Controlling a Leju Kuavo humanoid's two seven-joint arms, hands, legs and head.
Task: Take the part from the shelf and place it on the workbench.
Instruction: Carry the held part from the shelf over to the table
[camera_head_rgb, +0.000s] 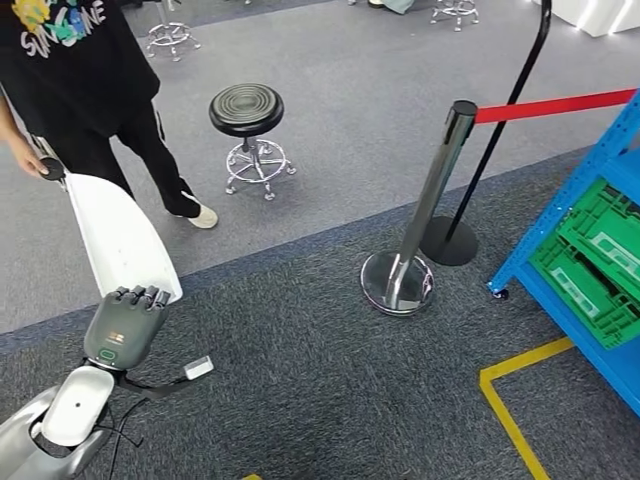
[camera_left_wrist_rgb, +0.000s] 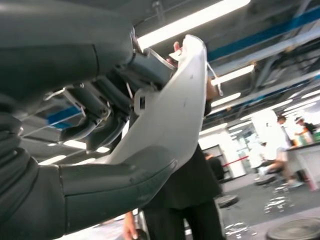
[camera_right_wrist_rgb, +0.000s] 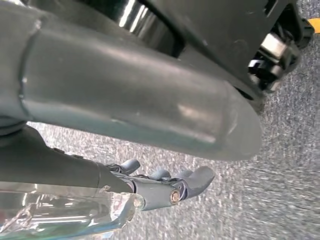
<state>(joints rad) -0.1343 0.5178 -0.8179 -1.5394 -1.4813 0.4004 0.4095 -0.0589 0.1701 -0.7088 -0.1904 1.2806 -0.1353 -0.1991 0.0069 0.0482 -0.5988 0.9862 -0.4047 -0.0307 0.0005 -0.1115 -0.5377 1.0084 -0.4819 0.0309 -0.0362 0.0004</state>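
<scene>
The part (camera_head_rgb: 121, 240) is a long white curved shell, standing up from my left hand (camera_head_rgb: 124, 325), which grips its lower end at the lower left of the head view. In the left wrist view the white part (camera_left_wrist_rgb: 170, 115) lies clamped between my thumb (camera_left_wrist_rgb: 113, 185) and the darker fingers (camera_left_wrist_rgb: 98, 130). A person in black clothes stands at the far left, and their hand (camera_head_rgb: 26, 158) holds a separate black object. My right hand (camera_right_wrist_rgb: 162, 185) hangs over the grey carpet, its fingers apart and holding nothing.
A black stool (camera_head_rgb: 247, 110) stands ahead. A tilted chrome stanchion (camera_head_rgb: 411, 250) with a red belt (camera_head_rgb: 555, 105) stands at centre right. The blue shelf (camera_head_rgb: 573, 190) with green crates (camera_head_rgb: 604, 250) is at the right edge, with yellow floor tape (camera_head_rgb: 513, 400) before it.
</scene>
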